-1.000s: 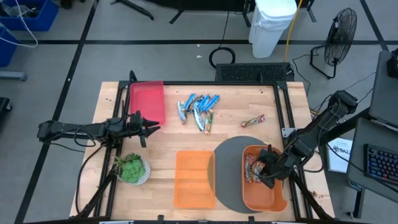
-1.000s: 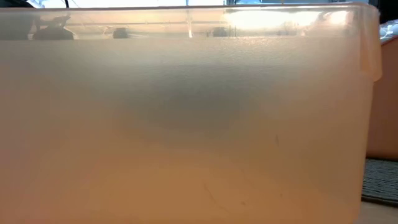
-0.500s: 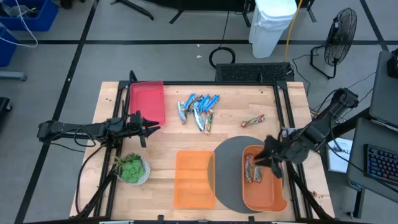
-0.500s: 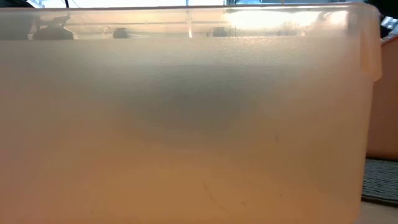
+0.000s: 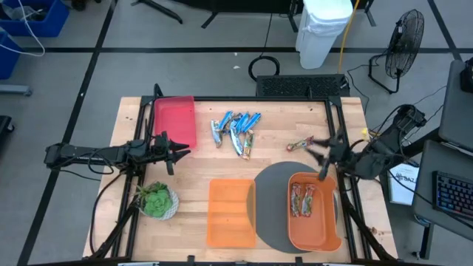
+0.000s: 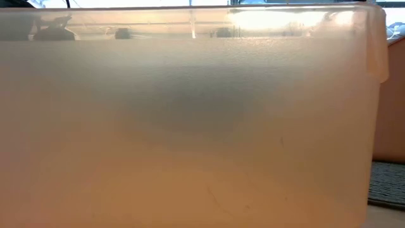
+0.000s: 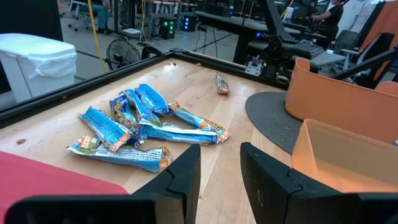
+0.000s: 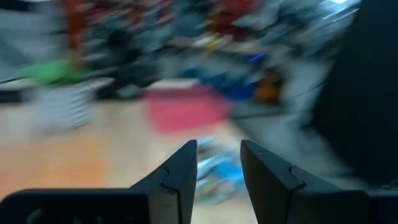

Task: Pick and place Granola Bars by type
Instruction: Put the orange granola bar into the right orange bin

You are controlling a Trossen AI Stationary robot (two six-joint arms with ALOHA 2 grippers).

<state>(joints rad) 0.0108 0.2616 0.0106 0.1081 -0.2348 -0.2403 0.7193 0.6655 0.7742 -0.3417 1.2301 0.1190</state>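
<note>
Several blue granola bars point(image 5: 235, 129) lie in a heap on the wooden table toward its far edge; the left wrist view shows this heap of blue bars point(image 7: 134, 127) too. One reddish bar point(image 5: 300, 145) lies alone to their right. More reddish bars point(image 5: 303, 199) rest in the orange bin point(image 5: 325, 236). My right gripper point(image 5: 323, 154) hovers open and level above the table, between the lone bar and the bin, holding nothing. In its blurred wrist view the right gripper point(image 8: 219, 165) has nothing between its fingers. My left gripper point(image 5: 177, 153) waits open beside the red tray point(image 5: 175, 118); its wrist view shows the left gripper point(image 7: 221, 168) with a clear gap.
A flat orange tray point(image 5: 231, 212) and a round grey mat point(image 5: 270, 199) lie near the front edge. A green plant in a white bowl point(image 5: 157, 199) stands at the front left. An orange translucent wall point(image 6: 190, 126) fills the low view.
My right gripper has risen out of the orange bin and gone toward the table's far edge. It has turned from pointing down to level, facing the table's left. The reddish bars stay in the bin.
</note>
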